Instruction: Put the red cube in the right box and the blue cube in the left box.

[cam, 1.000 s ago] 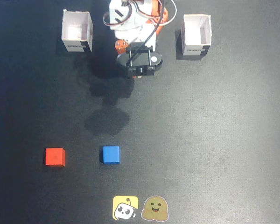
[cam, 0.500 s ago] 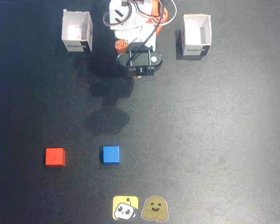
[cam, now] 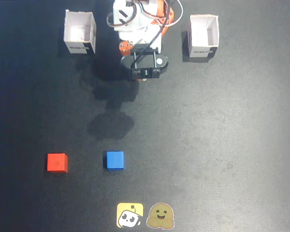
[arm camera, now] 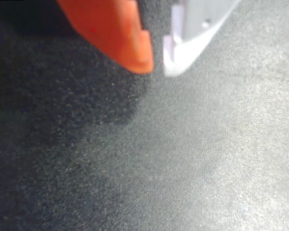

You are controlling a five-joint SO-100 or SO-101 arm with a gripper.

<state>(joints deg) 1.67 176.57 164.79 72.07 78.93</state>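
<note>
Two gripper [arm camera: 156, 67] fingertips nearly together, holding nothing, above the bare mat [arm camera: 183, 159]

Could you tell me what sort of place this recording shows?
Probably a hobbyist tabletop robot-learning setup: a dark mat with two cartoon stickers, a red cube, a blue cube and two white boxes.

1. Red cube [cam: 57, 162]: lower left of fixed view, flat on the dark surface.
2. Blue cube [cam: 115, 160]: near its right, apart, flat.
3. Right box [cam: 79, 32]: upper left, white, open-topped, faint print inside.
4. Left box [cam: 203, 36]: upper right, white, open-topped, plain inside.
</note>
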